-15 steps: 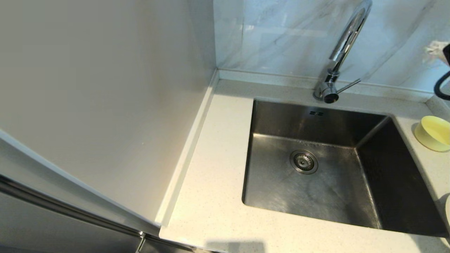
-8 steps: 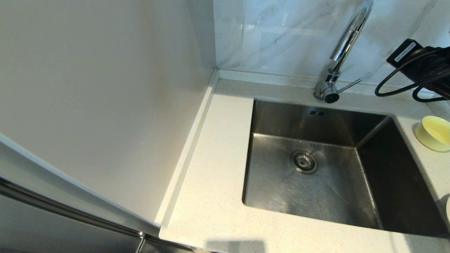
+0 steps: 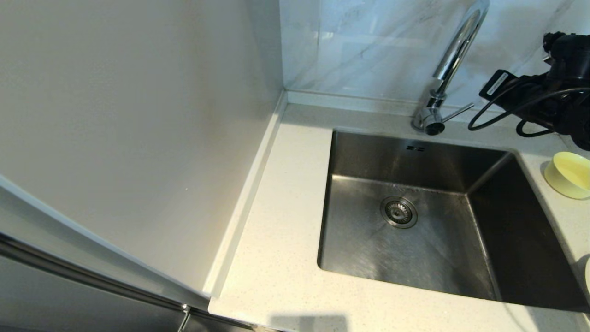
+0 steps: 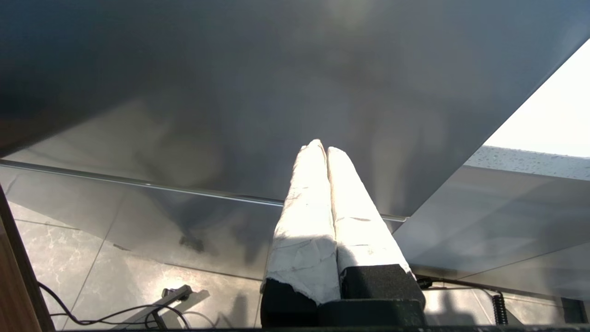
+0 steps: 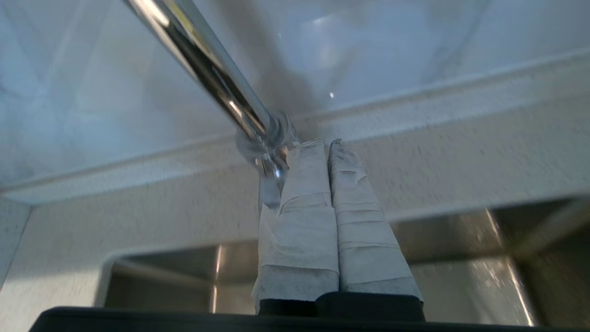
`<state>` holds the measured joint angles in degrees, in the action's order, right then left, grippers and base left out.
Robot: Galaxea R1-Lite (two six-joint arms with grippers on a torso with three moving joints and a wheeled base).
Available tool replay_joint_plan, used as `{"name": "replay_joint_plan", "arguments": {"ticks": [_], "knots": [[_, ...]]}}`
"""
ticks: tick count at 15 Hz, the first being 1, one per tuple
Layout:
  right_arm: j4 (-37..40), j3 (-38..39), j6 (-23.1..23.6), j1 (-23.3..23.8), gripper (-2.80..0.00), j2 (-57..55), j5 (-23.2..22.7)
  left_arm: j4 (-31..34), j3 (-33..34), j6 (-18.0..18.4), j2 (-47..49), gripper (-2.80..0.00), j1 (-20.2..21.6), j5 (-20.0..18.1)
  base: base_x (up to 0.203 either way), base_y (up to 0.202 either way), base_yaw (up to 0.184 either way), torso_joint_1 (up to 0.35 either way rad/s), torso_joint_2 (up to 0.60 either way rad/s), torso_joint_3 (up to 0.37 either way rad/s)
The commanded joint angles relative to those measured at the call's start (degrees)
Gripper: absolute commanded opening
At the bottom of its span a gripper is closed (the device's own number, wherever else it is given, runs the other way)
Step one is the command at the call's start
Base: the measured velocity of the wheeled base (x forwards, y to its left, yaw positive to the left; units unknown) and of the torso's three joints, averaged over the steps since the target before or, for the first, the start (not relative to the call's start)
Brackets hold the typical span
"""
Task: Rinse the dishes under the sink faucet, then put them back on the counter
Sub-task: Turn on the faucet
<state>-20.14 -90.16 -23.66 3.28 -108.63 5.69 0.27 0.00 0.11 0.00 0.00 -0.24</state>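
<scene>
No legible text, brand, number or sign appears in any view. One label is present: a small white label (image 3: 496,85) on the black housing of the right arm (image 3: 553,103), seen in the head view to the right of the sink faucet (image 3: 449,69). Its print is too small to read. The sink faucet, the basin (image 3: 415,157) and the bench (image 3: 286,230) carry no visible markings. The taped fingers in both wrist views are unmarked.
</scene>
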Motion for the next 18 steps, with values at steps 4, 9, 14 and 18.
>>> {"name": "replay_joint_plan", "arguments": {"ticks": [4,9,14,18], "knots": [[-0.16,-6.74,0.09,0.01,-2.80,-6.33,0.53,0.00,0.00,-0.02,0.00,-2.80,0.00,-0.02,0.000,0.000,0.000,0.000,0.00,0.000],[-0.07,-7.22,0.37,0.15,-2.80,-8.00,0.46,0.00,0.00,-0.02,0.00,-2.80,0.00,-0.02,0.000,0.000,0.000,0.000,0.00,0.000],[7.28,-4.45,3.39,1.78,-2.80,-4.66,-0.35,0.00,0.00,-0.02,0.00,-2.80,0.00,-0.01,0.000,0.000,0.000,0.000,0.00,0.000],[11.87,-1.01,3.35,2.34,-2.80,0.44,-4.95,0.00,0.00,-0.02,0.00,-2.80,0.00,-0.02,0.000,0.000,0.000,0.000,0.00,0.000]]}}
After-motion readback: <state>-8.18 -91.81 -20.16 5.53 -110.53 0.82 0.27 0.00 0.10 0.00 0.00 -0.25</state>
